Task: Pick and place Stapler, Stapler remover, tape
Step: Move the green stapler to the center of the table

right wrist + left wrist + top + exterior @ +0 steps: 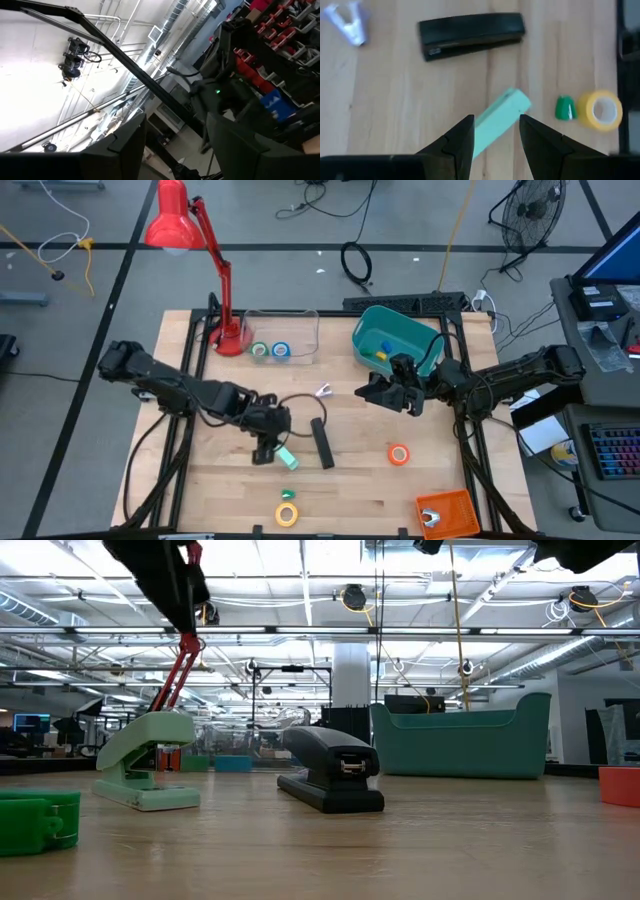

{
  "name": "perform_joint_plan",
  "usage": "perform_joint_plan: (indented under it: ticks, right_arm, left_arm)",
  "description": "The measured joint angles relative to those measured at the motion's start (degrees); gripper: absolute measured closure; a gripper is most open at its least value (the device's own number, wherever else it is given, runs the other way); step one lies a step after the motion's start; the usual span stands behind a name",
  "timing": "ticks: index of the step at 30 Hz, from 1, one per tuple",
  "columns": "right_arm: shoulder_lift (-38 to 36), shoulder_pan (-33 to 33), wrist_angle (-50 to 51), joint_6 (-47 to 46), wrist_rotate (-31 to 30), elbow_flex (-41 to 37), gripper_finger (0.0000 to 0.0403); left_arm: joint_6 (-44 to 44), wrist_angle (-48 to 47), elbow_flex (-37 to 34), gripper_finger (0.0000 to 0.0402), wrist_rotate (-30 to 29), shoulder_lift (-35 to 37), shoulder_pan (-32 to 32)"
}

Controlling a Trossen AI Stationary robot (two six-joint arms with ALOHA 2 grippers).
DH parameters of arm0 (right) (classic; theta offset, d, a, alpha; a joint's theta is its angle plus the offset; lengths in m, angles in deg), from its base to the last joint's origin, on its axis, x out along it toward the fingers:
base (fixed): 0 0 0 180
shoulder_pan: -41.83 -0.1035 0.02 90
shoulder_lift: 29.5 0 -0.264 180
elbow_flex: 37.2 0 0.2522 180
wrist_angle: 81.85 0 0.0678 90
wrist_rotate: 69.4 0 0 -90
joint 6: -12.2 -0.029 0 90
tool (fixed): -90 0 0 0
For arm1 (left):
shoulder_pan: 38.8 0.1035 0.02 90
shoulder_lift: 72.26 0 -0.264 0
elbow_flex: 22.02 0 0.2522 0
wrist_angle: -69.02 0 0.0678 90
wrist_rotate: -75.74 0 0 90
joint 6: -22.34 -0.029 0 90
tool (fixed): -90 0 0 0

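Left gripper (495, 132) hangs over the table's middle, jaws parted and holding nothing. Its wrist view looks down past the two dark fingers (457, 142) onto a mint-green stapler (497, 120), whose near end lies in the gap between them. In the low view that pale stapler (145, 765) rests flat on the wood with no gripper near it, so I judge the jaws well above it, not yet at grasp height.

Black stapler (322, 442) lies just at 3 o'clock of the left gripper, roughly along the 12–6 line. Stapler remover (322, 391) sits at 12 o'clock of the black stapler, near but apart. Tape: blue roll (281, 351) and green roll (260, 351) sit in the clear tray (300, 315) at 12 o'clock; orange roll (399, 454) at 3 o'clock of the stapler; yellow roll (287, 514) at 6 o'clock.

Right gripper (396, 385) waits high beside the teal bin (372, 330), jaws part open and empty, pointing at the room.

Judgement for the step: the mint stapler runs oblique to the jaw gap. Rotate the wrist so the fingers straddle its narrow width, centre over mid-body, descend straight, close only near the table. Risk: a pinch at one end would let it pivot or slide toward the black stapler.
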Motion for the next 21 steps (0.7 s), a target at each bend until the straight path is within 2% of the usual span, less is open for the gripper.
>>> perform_joint_plan:
  ticks: [3, 21]
  right_arm:
    - [0.00, 0.02, 0.18, 0.00, 0.02, 0.00, 0.0202]
    - [0.00, -1.11, 0.53, 0.44, 0.01, 0.00, 0.0202]
  left_arm:
    - [-2.18, 0.27, 0.02, 0.0243, 0.00, -1.21, -1.12]
    - [-1.73, 1.30, 0.02, 0.0242, 0.23, -6.15, -2.01]
